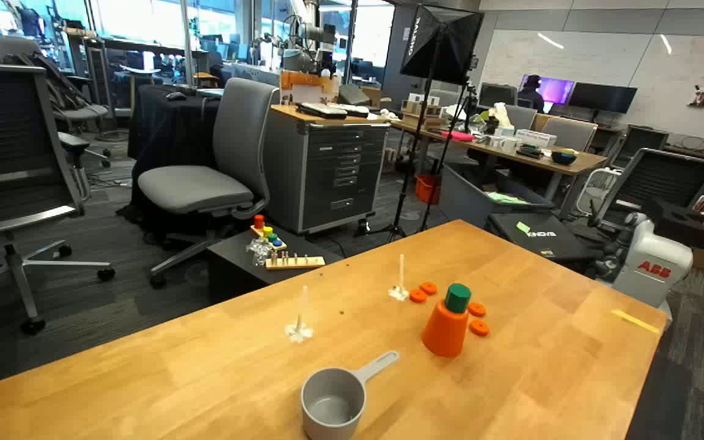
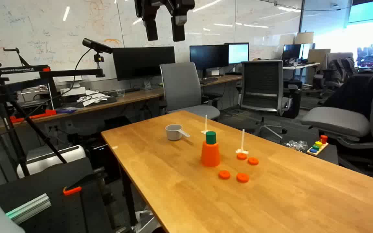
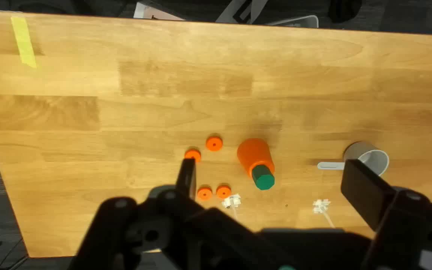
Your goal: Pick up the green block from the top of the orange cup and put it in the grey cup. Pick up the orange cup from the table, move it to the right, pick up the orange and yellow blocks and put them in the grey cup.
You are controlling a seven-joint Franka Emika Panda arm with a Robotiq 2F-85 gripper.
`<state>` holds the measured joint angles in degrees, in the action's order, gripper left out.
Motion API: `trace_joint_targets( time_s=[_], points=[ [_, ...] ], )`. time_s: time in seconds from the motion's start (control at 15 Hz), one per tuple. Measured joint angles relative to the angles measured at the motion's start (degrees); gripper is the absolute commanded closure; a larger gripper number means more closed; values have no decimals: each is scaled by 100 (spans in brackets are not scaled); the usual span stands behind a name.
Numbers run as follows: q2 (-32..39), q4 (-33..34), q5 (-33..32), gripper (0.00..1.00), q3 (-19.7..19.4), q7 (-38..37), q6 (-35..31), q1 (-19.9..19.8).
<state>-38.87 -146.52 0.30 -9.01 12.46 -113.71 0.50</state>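
Note:
The orange cup [image 1: 443,333] stands upside down on the table, wide rim at the bottom, in both exterior views. On top of it rests the green block [image 1: 458,298], which looks many-sided. The grey cup [image 2: 174,132] stands upright a short way off, its flat handle turned toward the orange cup's side. My gripper [image 2: 165,34] hangs high above the table, wide open and holding nothing. In the wrist view the green block [image 3: 264,179] shows between the spread fingers, far below; one finger covers part of the grey cup [image 3: 375,161]. No orange or yellow blocks are in view on the table.
Several flat orange discs [image 1: 479,328] with centre holes lie around the orange cup. Two thin upright pegs [image 1: 401,272] [image 2: 243,140] are fixed to the table by white tape. Yellow tape [image 3: 23,42] marks a spot by the table edge. A stacking toy [image 2: 317,144] sits off the table.

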Motion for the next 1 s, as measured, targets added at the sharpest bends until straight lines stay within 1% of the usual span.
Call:
trace_joint_targets(
  time_s=[0.67, 0.8, 1.0],
  points=[
    [-4, 9, 0, 0, 4, 14, -17, 0],
    [146, 17, -4, 0, 28, 60, -102, 8],
    [679, 163, -33, 0, 182, 89, -355, 63]
  ],
)
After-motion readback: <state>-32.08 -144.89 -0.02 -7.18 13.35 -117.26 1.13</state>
